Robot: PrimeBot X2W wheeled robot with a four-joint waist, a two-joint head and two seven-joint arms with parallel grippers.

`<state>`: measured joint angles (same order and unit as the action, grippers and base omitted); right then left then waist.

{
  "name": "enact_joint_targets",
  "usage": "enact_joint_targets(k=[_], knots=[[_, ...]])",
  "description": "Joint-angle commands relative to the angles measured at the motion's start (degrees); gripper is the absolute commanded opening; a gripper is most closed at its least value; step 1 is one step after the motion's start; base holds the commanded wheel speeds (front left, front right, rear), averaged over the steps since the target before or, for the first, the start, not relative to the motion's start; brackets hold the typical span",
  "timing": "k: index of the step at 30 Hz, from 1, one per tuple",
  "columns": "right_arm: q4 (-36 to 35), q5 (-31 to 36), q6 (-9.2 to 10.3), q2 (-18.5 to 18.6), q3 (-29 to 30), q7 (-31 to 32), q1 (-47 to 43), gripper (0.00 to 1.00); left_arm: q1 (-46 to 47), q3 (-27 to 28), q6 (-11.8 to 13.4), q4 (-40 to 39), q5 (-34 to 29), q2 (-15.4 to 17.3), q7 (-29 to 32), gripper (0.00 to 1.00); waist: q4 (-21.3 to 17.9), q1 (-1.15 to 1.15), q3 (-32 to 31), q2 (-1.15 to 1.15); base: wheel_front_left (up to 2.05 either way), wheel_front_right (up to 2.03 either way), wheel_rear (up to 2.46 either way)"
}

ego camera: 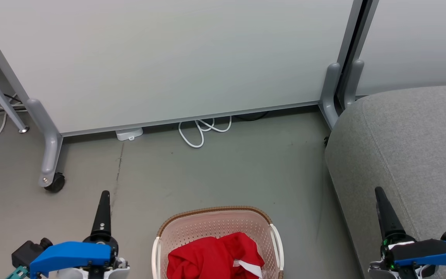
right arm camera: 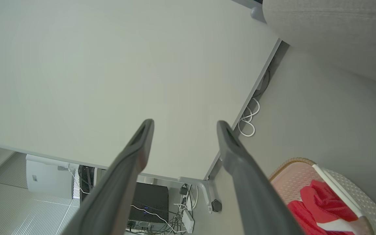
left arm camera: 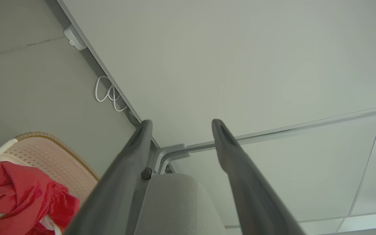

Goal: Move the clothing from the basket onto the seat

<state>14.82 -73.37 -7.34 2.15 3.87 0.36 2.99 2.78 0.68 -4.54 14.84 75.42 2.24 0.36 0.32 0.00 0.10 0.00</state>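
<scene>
Down by the robot's base, left gripper (left arm camera: 181,123) and right gripper (right arm camera: 184,122) hang empty, jaws wide, flanking the basket (ego camera: 211,209). Inside lies the clothing (ego camera: 213,257), crumpled, soft, probably light; a raised fold looks easiest to pinch. Farther right stands the seat (ego camera: 412,135).

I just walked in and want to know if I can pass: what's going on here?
Nothing is held yet. The crumpled red fabric clothing with white trim lies in the cream perforated plastic basket with a brown rim, on the floor beside the large light grey upholstered seat. The left gripper and right gripper hover open, empty, either side of the basket.
</scene>
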Motion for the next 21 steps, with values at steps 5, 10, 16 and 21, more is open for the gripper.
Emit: enact_joint_targets(k=[5, 10, 16, 21], knots=[[-1.45, 8.42, -0.09, 0.37, 0.05, -1.52, 0.43, 1.00, 1.94, -2.29, -0.02, -1.21, -9.66, 0.63, -1.52, 1.00, 0.11, 0.00, -0.01, 0.00, 0.00, 0.00, 0.00], [-2.12, 14.35, -0.09, 0.42, 0.13, -2.26, 0.04, 1.00, 1.85, -3.61, 0.34, -1.03, -16.47, 0.88, -2.62, 1.00, 0.21, 0.00, -0.04, 0.00, 0.00, 0.00, 0.00], [-3.06, 20.90, -0.11, 0.47, -0.28, -2.56, -0.32, 1.00, 2.02, -5.05, 0.81, -0.87, -23.16, 1.06, -3.84, 1.00, 0.35, 0.00, -0.11, 0.00, 0.00, 0.00, 0.00], [-3.58, 25.53, -0.11, 0.51, -0.90, -2.49, -0.51, 1.00, 2.23, -6.30, 1.09, -0.80, -28.01, 1.28, -4.82, 1.00, 0.46, 0.00, -0.13, 0.00, 0.00, 0.00, 0.00]])
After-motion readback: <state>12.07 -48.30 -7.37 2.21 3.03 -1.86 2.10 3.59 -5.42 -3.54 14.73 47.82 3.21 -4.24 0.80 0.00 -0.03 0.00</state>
